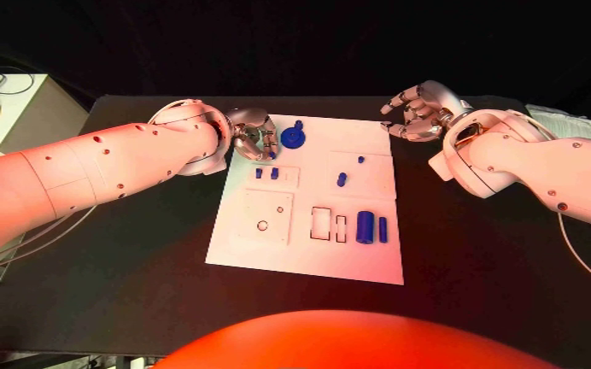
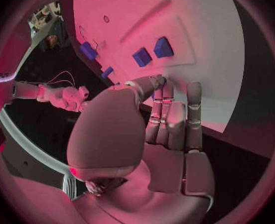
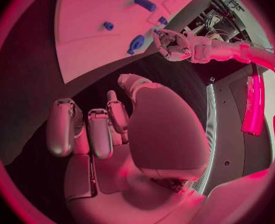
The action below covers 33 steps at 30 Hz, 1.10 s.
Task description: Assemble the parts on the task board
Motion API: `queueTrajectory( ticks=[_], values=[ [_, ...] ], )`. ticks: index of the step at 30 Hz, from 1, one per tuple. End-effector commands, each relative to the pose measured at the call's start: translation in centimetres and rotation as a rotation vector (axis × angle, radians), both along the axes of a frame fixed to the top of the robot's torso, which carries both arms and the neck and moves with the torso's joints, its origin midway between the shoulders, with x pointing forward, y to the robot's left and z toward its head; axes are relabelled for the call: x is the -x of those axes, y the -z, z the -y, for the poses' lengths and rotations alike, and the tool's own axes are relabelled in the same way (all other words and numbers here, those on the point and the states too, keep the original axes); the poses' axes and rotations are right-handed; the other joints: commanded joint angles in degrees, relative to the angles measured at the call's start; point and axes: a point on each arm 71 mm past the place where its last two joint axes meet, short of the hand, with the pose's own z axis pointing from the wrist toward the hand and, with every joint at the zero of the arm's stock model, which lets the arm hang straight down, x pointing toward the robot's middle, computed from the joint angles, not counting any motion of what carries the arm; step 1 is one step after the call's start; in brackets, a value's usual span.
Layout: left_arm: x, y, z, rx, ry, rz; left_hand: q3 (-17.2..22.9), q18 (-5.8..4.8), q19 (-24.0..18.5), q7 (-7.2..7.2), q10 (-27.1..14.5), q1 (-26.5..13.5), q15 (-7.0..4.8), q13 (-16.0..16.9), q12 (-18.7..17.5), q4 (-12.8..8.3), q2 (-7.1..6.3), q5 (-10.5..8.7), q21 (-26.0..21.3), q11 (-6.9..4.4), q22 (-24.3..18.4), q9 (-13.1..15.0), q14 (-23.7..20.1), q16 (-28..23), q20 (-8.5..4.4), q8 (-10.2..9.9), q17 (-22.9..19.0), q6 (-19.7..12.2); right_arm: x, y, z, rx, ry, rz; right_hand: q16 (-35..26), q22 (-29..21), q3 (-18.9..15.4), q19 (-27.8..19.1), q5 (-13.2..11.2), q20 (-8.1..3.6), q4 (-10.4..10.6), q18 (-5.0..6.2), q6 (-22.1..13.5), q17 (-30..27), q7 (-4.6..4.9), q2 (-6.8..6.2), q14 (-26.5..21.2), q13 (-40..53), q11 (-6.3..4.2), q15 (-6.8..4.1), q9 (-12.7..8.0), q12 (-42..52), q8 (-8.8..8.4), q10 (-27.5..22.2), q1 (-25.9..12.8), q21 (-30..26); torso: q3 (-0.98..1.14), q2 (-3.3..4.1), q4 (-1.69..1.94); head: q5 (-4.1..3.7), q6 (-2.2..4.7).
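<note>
The task board (image 1: 314,241) lies in the middle of the black tabletop (image 1: 148,266), with small blue parts (image 1: 365,226) on it. The left hand (image 1: 253,140) is at the board's far left corner, fingers curled, holding a small blue part. The right hand (image 1: 418,113) is over the tabletop beyond the far right corner, fingers also curled, empty.

The left hand (image 1: 253,140) perhaps hides the task board's (image 1: 308,254) far corner.

one white task board (image 1: 370,260), at least eight blue parts (image 1: 365,226), two hands (image 1: 253,137)
</note>
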Motion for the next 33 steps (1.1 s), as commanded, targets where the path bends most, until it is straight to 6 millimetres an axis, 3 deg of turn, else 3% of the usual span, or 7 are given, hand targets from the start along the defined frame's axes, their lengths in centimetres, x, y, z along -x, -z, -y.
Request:
queueTrajectory(
  ticks=[1, 26, 33],
  values=[
    [0.18, 0.18, 0.30, -0.006, 0.015, -0.024, -0.11, 0.90, 0.04, -0.03, 0.32, -0.33, -0.21, 0.01, -0.38, -0.25, 0.25, -0.06, -0.24, -0.05, -0.09, 0.22, 0.22, 0.19, -0.39, 0.22, -0.10, 0.34, 0.04, 0.00, -0.08, 0.005, -0.012, 0.005, -0.24, 6.52, 0.24, -0.18, 0.18, -0.01, 0.01, 1.14, -0.39, 5.66, 0.12, 0.00, 3.16, -0.04, -0.04, -0.30, 0.01, 0.05, 0.37, -0.32, -0.35, -0.22, -0.03, -0.01, 0.00, 0.05, 0.01],
    [0.23, 0.89, 0.47, -0.058, 0.019, -0.042, -0.17, 0.92, 0.05, -0.16, 0.85, -0.23, -0.37, 0.13, -0.38, -0.60, 0.36, -0.04, -0.27, -0.22, -0.13, 0.45, 0.18, 0.21, -0.52, 0.24, -0.07, 0.88, 0.03, 0.03, -0.04, 0.005, -0.011, 0.005, -0.24, 6.52, 0.24, -0.18, 0.18, -0.01, 0.01, 1.14, -0.39, 5.66, 0.12, 0.00, 3.16, -0.04, -0.04, -0.30, 0.01, 0.05, 0.37, -0.32, -0.35, -0.22, 0.02, -0.09, -0.08, -0.02, 0.01],
    [0.29, 0.80, 0.39, -0.043, 0.014, -0.030, -0.18, 0.86, -0.07, 0.21, 0.08, -0.35, -0.02, -0.03, -1.21, -1.09, 0.04, 0.00, -0.33, 0.33, -0.18, 0.16, -0.14, 0.14, -0.54, -0.91, -0.18, -0.21, 0.05, 0.06, 0.00, 0.005, -0.011, 0.005, -0.24, 6.52, 0.24, -0.18, 0.18, -0.01, 0.01, 1.14, -0.39, 5.66, 0.12, 0.00, 3.16, -0.04, -0.04, -0.30, 0.01, 0.05, 0.37, -0.32, -0.35, -0.22, -0.04, -0.02, 0.01, -0.07, 0.01]
  ],
)
